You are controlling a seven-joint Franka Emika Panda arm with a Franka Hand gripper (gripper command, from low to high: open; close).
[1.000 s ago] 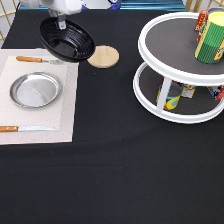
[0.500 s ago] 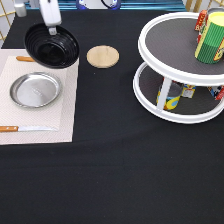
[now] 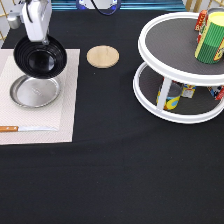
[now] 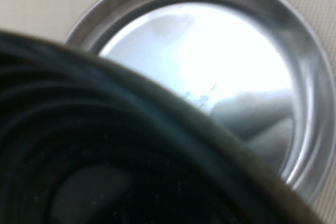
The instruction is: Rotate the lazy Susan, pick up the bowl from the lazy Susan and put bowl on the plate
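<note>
Gripper (image 3: 41, 41) fingers clamp the empty bowl (image 3: 40, 57) at its 12 o'clock rim, tilted above the empty plate (image 3: 35, 92).

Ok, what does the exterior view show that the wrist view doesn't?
Only the exterior view shows the end effector gripping the bowl's rim, the lazy Susan at its right, the wooden coaster and the knife. The wrist view adds nothing of its own. Both show the bowl above the plate.
</note>
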